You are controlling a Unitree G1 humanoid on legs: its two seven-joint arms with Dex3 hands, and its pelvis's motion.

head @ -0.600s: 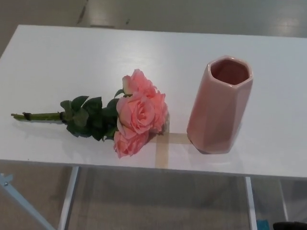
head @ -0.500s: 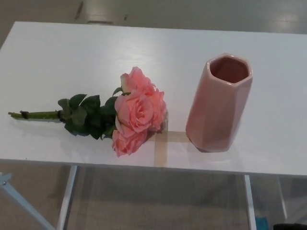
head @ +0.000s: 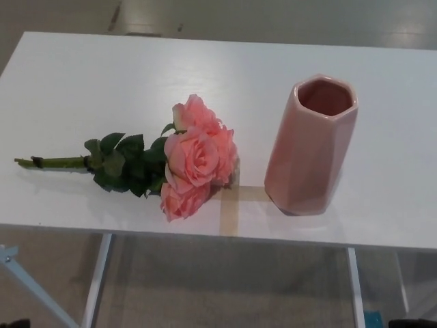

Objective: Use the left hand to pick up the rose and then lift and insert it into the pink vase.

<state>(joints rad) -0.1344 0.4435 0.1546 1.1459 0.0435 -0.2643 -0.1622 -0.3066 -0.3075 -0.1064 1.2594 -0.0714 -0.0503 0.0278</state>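
A bunch of pink roses [head: 194,157] lies flat on the white table [head: 102,75], blooms near the front edge, dark green leaves [head: 126,166] behind them and the green stem [head: 58,162] pointing to the left. The pink faceted vase [head: 311,147] stands upright to the right of the blooms, its mouth [head: 325,96] open and empty. A short gap separates the roses from the vase. Just the tips of both my hands show at the bottom corners of the head view.
A strip of tan tape [head: 230,208] crosses the table between roses and vase, running to the front edge. White table legs [head: 95,280] and a grey floor show below. The dark tip of my right hand sits at the bottom right corner.
The whole picture has shifted slightly up, so the camera has moved. The roses and the vase rest where they were.
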